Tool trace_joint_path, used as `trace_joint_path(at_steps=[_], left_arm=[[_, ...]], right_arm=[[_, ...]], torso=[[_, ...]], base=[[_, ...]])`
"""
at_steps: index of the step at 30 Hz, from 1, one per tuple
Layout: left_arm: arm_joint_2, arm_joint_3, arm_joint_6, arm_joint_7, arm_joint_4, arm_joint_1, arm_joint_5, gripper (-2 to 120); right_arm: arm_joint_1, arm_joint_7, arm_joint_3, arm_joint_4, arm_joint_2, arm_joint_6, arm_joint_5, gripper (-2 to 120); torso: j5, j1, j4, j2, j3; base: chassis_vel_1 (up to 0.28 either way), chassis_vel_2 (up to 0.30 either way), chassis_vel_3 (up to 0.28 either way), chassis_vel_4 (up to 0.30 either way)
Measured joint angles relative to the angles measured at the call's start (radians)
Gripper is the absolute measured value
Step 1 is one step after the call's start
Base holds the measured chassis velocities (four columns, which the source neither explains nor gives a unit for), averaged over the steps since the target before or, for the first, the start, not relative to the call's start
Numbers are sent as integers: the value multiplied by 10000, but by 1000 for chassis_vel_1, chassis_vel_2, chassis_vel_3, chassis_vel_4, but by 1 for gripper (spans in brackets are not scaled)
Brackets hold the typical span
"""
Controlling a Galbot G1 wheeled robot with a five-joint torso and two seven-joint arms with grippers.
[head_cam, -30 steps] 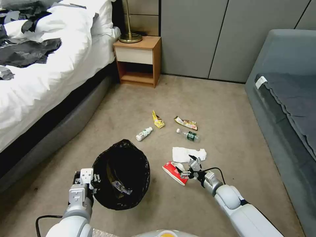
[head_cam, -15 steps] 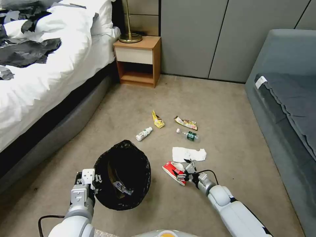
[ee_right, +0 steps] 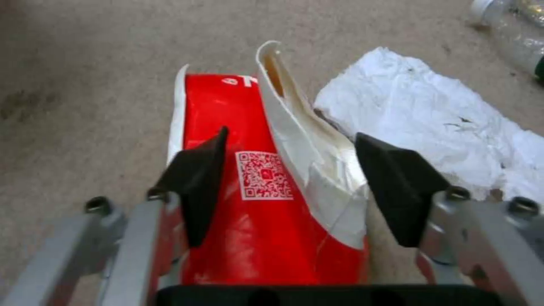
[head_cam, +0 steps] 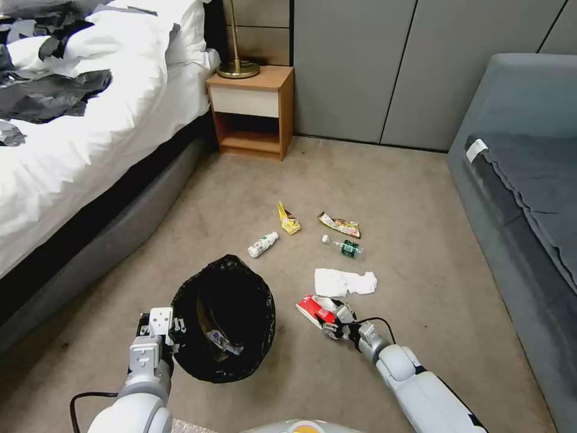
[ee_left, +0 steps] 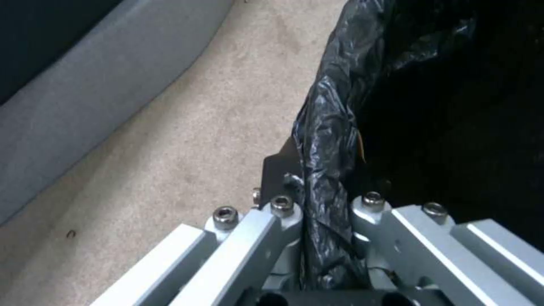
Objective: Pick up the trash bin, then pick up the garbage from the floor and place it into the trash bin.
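1. Nearest the robot, on the carpet, the trash bin point(head_cam: 223, 319) shows its black liner; the left hand point(head_cam: 170, 332) is clenched on its rim.
2. Right wrist view adds a QR code on the red-and-white carton point(ee_right: 266, 187), lying between the spread fingers point(ee_right: 397, 191) of the right hand point(head_cam: 332, 320).
3. Beyond lie white tissue point(head_cam: 344, 281), bottles and wrappers.

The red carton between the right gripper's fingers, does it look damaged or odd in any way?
Yes. The red carton lies crushed flat on the carpet, with a white flap torn open and sticking up. The open right gripper straddles it.
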Motion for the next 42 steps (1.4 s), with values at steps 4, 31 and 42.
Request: trace_joint_path(at_steps=[4,31,42], left_arm=[[13,-14,-15,2,1,18,-4,3],[33,45,-57,15,18,37,-4,3],[48,134,-36,24,55,-25,-10,3]], right_arm=[[-16,80,3,67,-27,0,71,37],[-144,150,41,545,-206,163,389,0],[-1613,486,315,6278,-764,208,1569,0]], torso=[[0,0,0,0,0],[1,0,0,0,0],[-1,0,0,0,1]], base=[[0,0,0,0],[0,0,0,0],[0,0,0,0]])
